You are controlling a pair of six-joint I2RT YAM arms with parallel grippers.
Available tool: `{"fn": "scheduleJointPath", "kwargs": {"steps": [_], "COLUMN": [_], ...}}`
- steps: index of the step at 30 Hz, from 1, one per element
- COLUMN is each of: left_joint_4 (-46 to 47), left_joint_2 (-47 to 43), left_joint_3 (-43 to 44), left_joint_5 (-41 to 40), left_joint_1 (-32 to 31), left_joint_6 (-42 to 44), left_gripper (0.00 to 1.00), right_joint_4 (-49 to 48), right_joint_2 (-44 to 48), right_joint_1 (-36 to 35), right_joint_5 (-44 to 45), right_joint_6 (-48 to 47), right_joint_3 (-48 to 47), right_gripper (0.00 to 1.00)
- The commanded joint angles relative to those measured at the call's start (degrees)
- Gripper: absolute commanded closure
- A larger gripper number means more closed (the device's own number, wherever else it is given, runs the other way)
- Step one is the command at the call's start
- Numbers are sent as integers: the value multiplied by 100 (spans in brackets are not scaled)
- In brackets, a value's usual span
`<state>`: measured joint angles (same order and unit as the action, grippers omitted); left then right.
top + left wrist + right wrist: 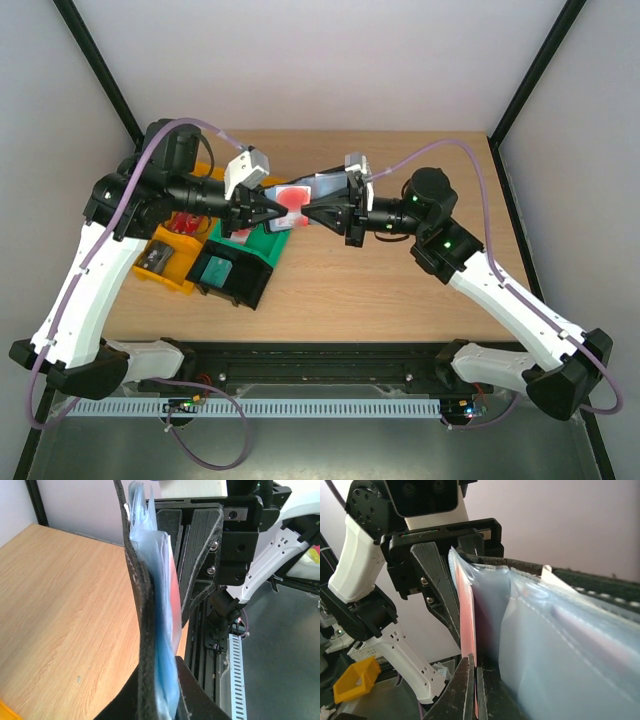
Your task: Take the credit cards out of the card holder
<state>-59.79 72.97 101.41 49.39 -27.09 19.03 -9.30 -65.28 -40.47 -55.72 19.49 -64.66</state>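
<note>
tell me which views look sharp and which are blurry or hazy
top external: evenly lit and sharp, only faint shadows under the arms on the table; left wrist: the card holder sits close and blurs toward the bottom edge; right wrist: the clear pockets look hazy, the red card sharper

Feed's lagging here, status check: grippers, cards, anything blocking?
Left gripper shut on card holder, midair. Right gripper shut on red credit card edge, not out yet. Nothing blocking the pull.
</note>
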Motion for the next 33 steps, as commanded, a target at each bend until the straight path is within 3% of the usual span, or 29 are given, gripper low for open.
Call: {"fn": "scheduleJointPath", "kwargs": {"steps": [1,5,10,15,30,33], "left_joint_4": [237,154,172,215,364,459], "left_joint_2": [-67,-102,-121,-122,-214,-204], "left_joint_3": [-34,-93,-132,-145,-340,-358], "left_joint_5": [286,431,542,515,474,400], "left_joint_1": [-40,-35,-17,9,100,116], "left_joint_6": [89,173,171,110,-43,-164], "left_gripper": [86,78,76,93,93,98], "right_joint_4": [-172,-23,289,512,926,897], "right_joint_2": [394,498,498,544,829,790], "right_joint_1": [-28,75,189,261,650,654], "right_joint_5": [-30,47,5,39,217,127], "right_joint_6": [-268,-307,-427,-525,-630,-567], "right_joint_3": [226,187,57,-14,115,95], "right_gripper": [98,98,98,98,99,98]}}
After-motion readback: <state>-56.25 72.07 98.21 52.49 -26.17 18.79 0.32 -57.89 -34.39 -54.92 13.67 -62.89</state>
